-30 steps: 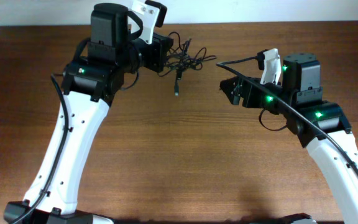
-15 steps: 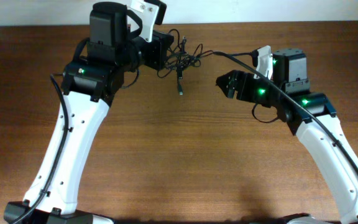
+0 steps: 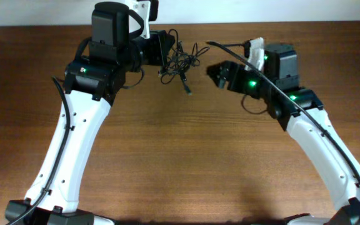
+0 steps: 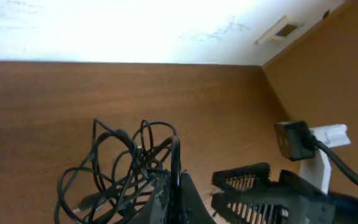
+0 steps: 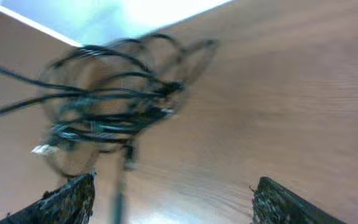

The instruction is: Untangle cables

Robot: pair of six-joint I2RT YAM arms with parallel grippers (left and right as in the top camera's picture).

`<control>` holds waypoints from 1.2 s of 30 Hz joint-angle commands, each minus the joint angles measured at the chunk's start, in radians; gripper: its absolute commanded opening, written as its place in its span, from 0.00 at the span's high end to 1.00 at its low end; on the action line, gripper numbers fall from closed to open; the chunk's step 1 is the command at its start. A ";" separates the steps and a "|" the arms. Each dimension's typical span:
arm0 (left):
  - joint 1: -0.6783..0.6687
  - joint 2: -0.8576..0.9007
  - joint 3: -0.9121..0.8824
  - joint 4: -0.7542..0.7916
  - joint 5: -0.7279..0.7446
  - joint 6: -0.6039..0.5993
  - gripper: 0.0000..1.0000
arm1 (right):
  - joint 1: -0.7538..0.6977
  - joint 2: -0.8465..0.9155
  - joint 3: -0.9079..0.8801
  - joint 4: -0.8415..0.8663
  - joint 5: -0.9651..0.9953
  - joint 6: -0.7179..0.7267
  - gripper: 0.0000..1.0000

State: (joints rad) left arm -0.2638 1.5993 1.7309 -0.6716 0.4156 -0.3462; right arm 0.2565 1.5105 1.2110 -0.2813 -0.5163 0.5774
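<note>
A tangled clump of thin black cables (image 3: 181, 59) hangs at the far middle of the table, with one plug end (image 3: 187, 89) dangling down. My left gripper (image 3: 162, 51) is shut on the clump's left side; in the left wrist view the cables (image 4: 124, 168) bunch against its closed fingers (image 4: 178, 186). My right gripper (image 3: 216, 74) is open and empty, just right of the clump. In the right wrist view the blurred cables (image 5: 114, 106) sit ahead of its spread fingers (image 5: 173, 199).
The wooden table (image 3: 186, 150) runs to a white wall at the far edge. My right arm's own thick black cable (image 3: 230, 47) arcs over its wrist near the clump.
My right gripper has moved left and farther back, closing in on the clump. The left gripper still holds the clump at the same height, and the dangling plug end has swung right.
</note>
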 commanded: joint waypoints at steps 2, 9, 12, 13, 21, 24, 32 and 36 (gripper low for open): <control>-0.027 0.007 0.025 0.005 0.048 -0.093 1.00 | 0.061 0.062 0.018 0.117 -0.009 0.109 0.17; -0.070 0.007 0.025 0.014 0.102 -0.140 1.00 | 0.125 0.201 0.018 0.329 0.050 0.277 0.34; -0.069 0.007 0.025 0.059 0.147 -0.204 1.00 | 0.130 0.215 0.018 0.323 0.084 0.277 0.54; -0.069 0.007 0.025 0.084 0.169 -0.204 1.00 | 0.129 0.215 0.018 0.324 0.089 0.277 0.63; 0.055 0.007 0.025 0.101 0.128 -0.198 1.00 | 0.046 0.184 0.018 0.168 0.077 0.215 0.96; 0.109 0.007 0.025 0.083 0.101 -0.095 1.00 | -0.004 0.101 0.018 0.017 0.081 0.108 0.96; 0.121 0.028 0.024 -0.027 -0.072 -0.015 1.00 | -0.067 -0.054 0.018 -0.319 0.050 0.021 0.96; 0.121 0.051 0.024 -0.022 -0.068 -0.024 1.00 | -0.067 -0.053 0.018 -0.329 -0.001 0.021 0.96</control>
State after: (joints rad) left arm -0.1463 1.6302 1.7321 -0.7040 0.3573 -0.3843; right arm 0.1928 1.4708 1.2270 -0.6075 -0.4755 0.6140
